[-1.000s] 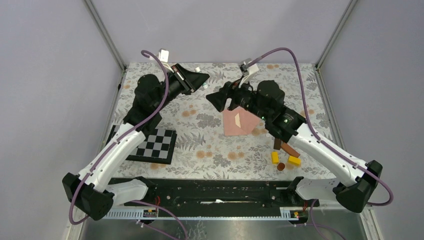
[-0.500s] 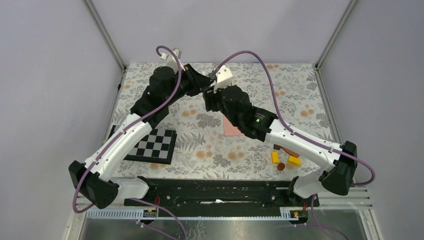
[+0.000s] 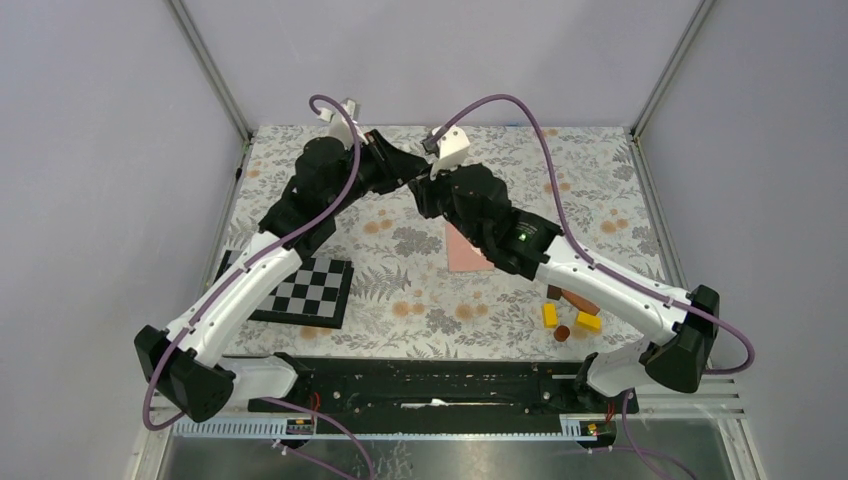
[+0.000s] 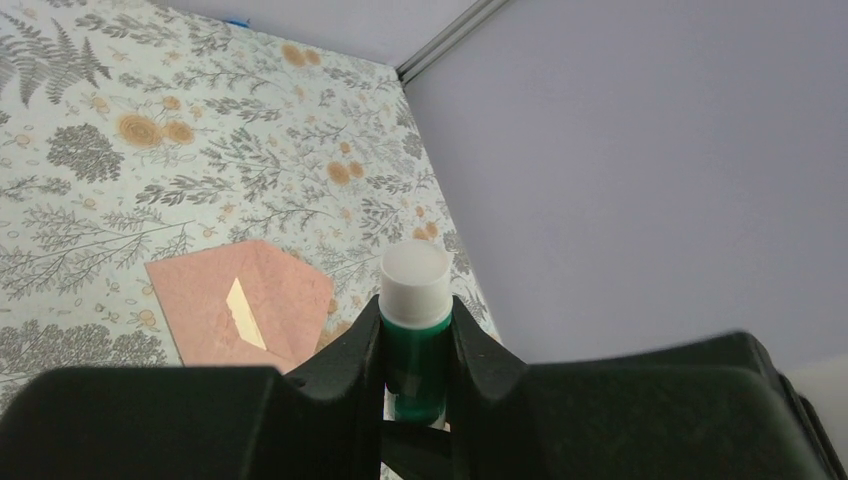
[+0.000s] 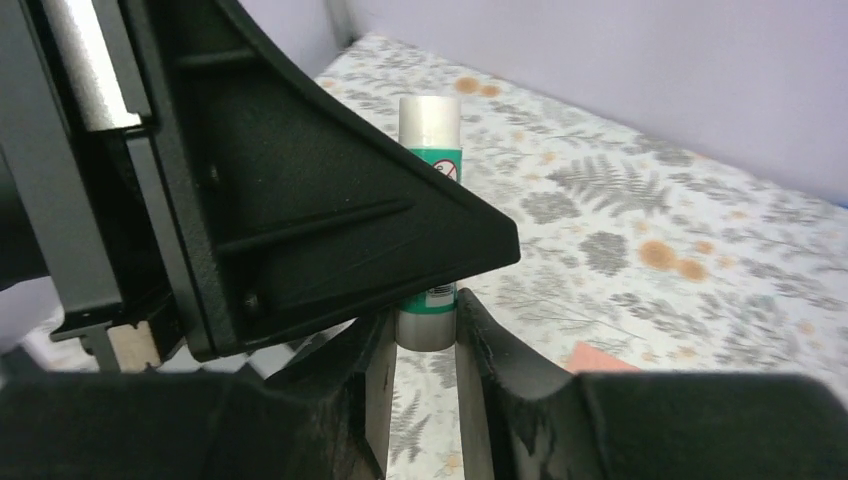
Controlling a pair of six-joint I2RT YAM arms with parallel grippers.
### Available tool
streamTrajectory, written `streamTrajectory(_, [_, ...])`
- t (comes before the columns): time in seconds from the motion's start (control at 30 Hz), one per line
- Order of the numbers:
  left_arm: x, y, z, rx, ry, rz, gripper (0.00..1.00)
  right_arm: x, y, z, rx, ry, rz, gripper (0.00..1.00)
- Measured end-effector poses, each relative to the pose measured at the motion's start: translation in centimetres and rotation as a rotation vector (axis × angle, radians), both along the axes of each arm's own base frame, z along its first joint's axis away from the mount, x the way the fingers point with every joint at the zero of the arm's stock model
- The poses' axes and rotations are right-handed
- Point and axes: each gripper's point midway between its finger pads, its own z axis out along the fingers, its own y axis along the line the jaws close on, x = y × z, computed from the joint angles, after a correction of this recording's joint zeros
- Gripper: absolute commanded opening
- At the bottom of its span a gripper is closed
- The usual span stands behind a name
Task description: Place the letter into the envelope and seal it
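Above rear worktop (image 3: 620, 180): glue stick (image 4: 414, 275) clamped mid-body in left tool (image 4: 415, 320), base end pinched by right tool (image 5: 425, 325), likely uncapping before envelope (image 4: 200, 300) sealing.

I am working over a fern-and-flower patterned surface (image 3: 420, 300) that is stretching back to pale purple walls (image 3: 450, 50). A black-and-white checkerboard (image 3: 310, 290) is lying flat at its near left. At the near right, a yellow block (image 3: 549, 315), a second yellow block (image 3: 589, 321), a brown bar (image 3: 580, 301) and a small brown disc (image 3: 562, 332) are sitting clustered together.
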Motion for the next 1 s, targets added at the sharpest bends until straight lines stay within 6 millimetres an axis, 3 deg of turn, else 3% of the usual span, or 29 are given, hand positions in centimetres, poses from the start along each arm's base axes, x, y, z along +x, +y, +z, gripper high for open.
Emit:
streamTrajectory(0.2, [-1.8, -0.1, 1.9, -0.072, -0.130, -0.068, 0.00, -1.4, -0.2, 1.4, 0.179, 0.101, 0.225, 0.18])
streamTrajectory(0.57, [-7.8, -0.6, 6.5, -0.217, -0.421, -0.296, 0.00, -7.1, -0.2, 5.7, 0.464, 0.222, 0.702, 0.20])
streamTrajectory(0.63, [-8.3, -0.7, 6.7, -0.228, -0.438, -0.319, 0.00, -7.5, -0.4, 5.9, 0.491, 0.244, 0.744, 0.29])
streamTrajectory(0.77, [-8.3, -0.9, 6.4, -0.220, -0.433, -0.319, 0.00, -7.6, -0.7, 6.0, 0.505, 0.255, 0.751, 0.66])
streamTrajectory(0.83, [-7.6, -0.6, 5.8, -0.198, -0.404, -0.285, 0.00, -7.0, -1.4, 6.1, 0.502, 0.240, 0.700, 0.79])
streamTrajectory(0.9, [-6.7, -0.3, 5.3, -0.174, -0.367, -0.234, 0.00, -6.5, -2.3, 6.4, 0.490, 0.205, 0.635, 0.86])
streamTrajectory(1.0, [-5.0, 0.3, 5.0, -0.142, -0.310, -0.146, 0.00, -5.4, -3.8, 6.8, 0.452, 0.126, 0.491, 0.87])
